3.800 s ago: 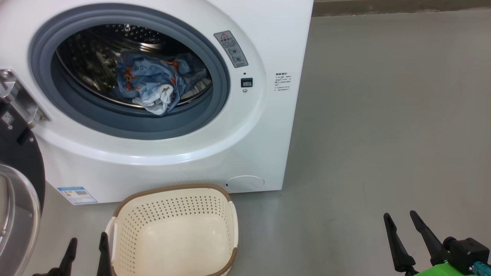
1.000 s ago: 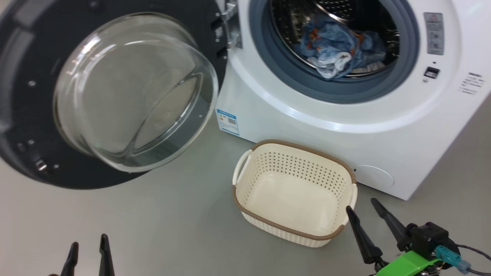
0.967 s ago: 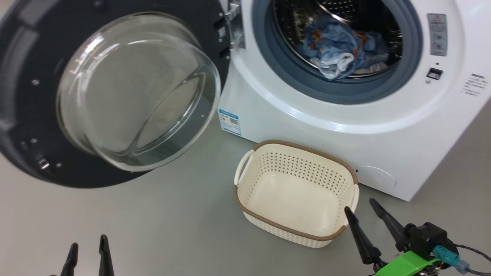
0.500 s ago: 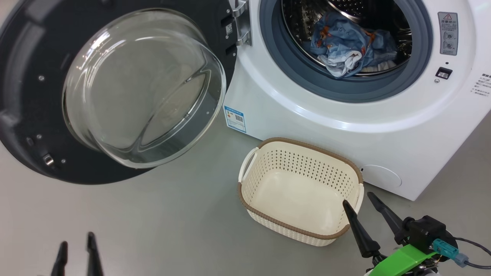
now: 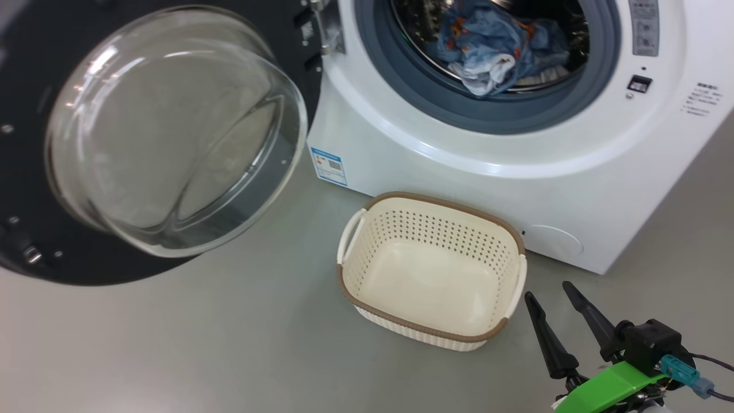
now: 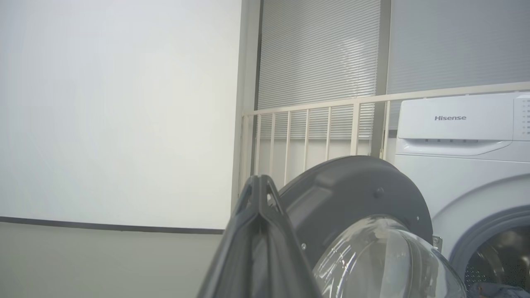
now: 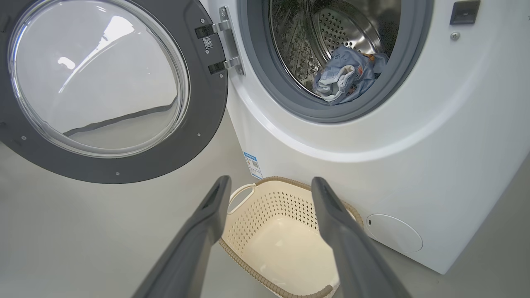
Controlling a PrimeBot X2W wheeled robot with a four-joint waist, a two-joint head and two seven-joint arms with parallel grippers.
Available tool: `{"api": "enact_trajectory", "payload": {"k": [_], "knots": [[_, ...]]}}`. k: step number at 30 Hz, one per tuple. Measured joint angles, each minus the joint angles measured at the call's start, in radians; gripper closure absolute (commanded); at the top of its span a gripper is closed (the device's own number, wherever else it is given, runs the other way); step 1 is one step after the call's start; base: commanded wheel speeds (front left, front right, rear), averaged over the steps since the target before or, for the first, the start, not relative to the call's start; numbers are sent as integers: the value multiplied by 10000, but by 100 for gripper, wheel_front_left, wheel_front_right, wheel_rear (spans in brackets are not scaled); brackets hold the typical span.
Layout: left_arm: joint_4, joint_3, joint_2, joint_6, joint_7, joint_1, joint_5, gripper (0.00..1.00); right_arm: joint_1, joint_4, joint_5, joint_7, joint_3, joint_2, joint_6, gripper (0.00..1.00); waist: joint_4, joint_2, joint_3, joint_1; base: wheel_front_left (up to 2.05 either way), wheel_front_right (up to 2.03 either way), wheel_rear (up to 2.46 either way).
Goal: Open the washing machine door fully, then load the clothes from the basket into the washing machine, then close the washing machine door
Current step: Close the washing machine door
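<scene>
Blue clothes (image 5: 487, 40) lie inside the washing machine (image 5: 459, 172); before it, the right claw (image 5: 546, 289) is spread wide and the left claw (image 6: 258, 184) is pinched together, empty.

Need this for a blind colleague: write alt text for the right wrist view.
The open right gripper points at an empty basket before a white washing machine. Its door stands open at left; blue clothes lie in the drum.

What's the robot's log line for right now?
washing machine door: wide open | clothes: in the drum | basket: empty | left tool: shut, empty | right tool: open, near basket | next: probably close door
</scene>
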Motion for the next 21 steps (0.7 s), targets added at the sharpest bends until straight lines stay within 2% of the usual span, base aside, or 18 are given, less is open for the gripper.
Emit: {"api": "enact_trajectory", "payload": {"k": [3, 4, 6, 10, 13, 18, 21], "knots": [[29, 297, 882, -4, -8, -886, -309, 100, -2, -40, 0, 0, -19, 8, 0, 0, -203, 0, 115, 0, 0, 0, 0], [288, 414, 1461, -46, -13, -1467, -869, 100, -6, -59, 0, 0, -27, 4, 0, 0, -342, 0, 194, 0, 0, 0, 0], [802, 531, 1916, -46, -13, -1953, -1452, 100, -12, -63, 0, 0, -46, 2, 0, 0, -482, 0, 276, 0, 0, 0, 0], [2487, 543, 2894, -46, -15, -2691, -2514, 100, -26, -73, 0, 0, -113, -8, 0, 0, -748, 0, 438, 0, 0, 0, 0], [3908, 161, 3601, -44, 50, -3332, -3741, 100, -29, -86, 0, 0, -138, -13, 0, 0, -882, 0, 564, 0, 0, 0, 0], [6004, -453, 4596, -42, 1503, -4523, -5904, 100, -61, -102, -2, 0, -136, -33, 0, 0, -978, 0, 801, 0, 0, 0, 0], [6934, -844, 5106, -42, 2516, -4916, -6575, 100, -73, -100, -2, 0, -67, -71, 0, 0, -1000, 0, 941, 0, 0, 0, 0]]}}
